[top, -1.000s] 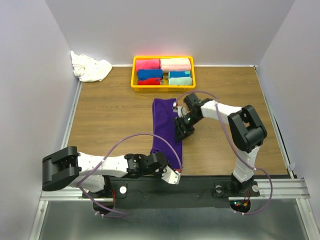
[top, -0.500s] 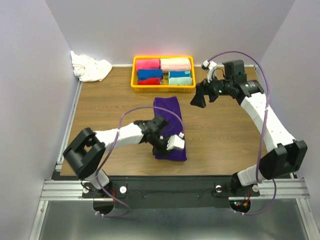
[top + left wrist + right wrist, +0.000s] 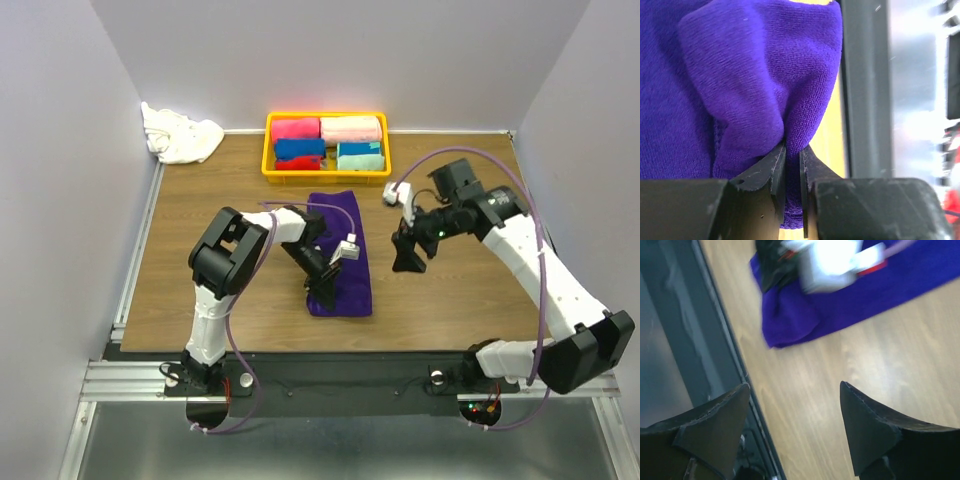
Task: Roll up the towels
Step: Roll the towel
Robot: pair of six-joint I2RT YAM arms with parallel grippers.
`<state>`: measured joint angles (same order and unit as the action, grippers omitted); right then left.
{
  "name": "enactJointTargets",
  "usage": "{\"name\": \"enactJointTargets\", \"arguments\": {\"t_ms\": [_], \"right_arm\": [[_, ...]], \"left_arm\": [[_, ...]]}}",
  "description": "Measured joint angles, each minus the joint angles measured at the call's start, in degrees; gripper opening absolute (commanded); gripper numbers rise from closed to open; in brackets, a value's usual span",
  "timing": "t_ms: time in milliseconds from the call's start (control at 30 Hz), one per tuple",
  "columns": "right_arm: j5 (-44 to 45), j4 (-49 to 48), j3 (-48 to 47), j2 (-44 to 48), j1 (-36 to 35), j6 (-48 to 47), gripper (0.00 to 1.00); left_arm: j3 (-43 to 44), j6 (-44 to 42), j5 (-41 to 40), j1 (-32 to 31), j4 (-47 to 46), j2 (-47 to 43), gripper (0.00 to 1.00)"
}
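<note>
Wooden table (image 3: 200, 200), walled on three sides. White towel (image 3: 182, 135) lies crumpled in the far left corner, untouched. Left gripper (image 3: 792, 150): jaws narrow, pinching a fold at the near end of the purple towel (image 3: 355, 290), which lies at centre with its long axis running near to far. Right gripper (image 3: 792, 390) hangs just right of it, jaws wide, empty. Left arm judged better placed to roll away.

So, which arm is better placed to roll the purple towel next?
Left. The left hand is shut on a fold of the purple towel; the right hand hangs open over the table beside it.
</note>
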<state>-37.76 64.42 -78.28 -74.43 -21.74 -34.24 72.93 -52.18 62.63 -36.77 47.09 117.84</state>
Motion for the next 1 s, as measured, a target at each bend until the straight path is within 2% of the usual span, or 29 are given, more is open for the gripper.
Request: {"name": "enactJointTargets", "arguments": {"t_ms": [133, 233, 367, 533, 667, 800, 867, 1000], "right_arm": [[4.7, -2.1, 5.5, 2.3, -8.0, 0.0, 0.72], [9.0, -6.8, 10.6, 3.0, -13.8, 1.5, 0.73], [16.2, -15.7, 16.7, 0.5, -20.5, 3.8, 0.73], [22.8, -27.2, 19.7, -4.9, -29.9, 6.6, 0.73], [25.2, -34.5, 22.5, -6.9, -35.3, 8.7, 0.73], [27.3, -40.9, 26.4, -8.2, -37.8, 9.8, 0.70], [28.9, -43.2, 28.2, -9.1, -37.9, 10.1, 0.68], [31.4, -47.5, 30.6, -11.0, -37.8, 10.1, 0.45]], "left_arm": [[0.8, -0.4, 4.2, 2.1, 3.4, 3.1, 0.22], [0.8, 0.2, 4.9, 2.4, 4.1, 3.6, 0.22], [1.7, 2.0, 5.8, 2.4, 5.4, 5.4, 0.22], [2.4, 4.5, 7.0, 2.5, 6.2, 6.9, 0.22], [3.3, 5.6, 7.0, 2.6, 7.0, 7.7, 0.22], [4.1, 6.0, 7.1, 3.1, 8.0, 8.5, 0.23], [4.4, 6.1, 7.3, 3.3, 8.3, 8.8, 0.24], [4.5, 6.0, 7.5, 3.7, 8.9, 9.0, 0.25]]}}
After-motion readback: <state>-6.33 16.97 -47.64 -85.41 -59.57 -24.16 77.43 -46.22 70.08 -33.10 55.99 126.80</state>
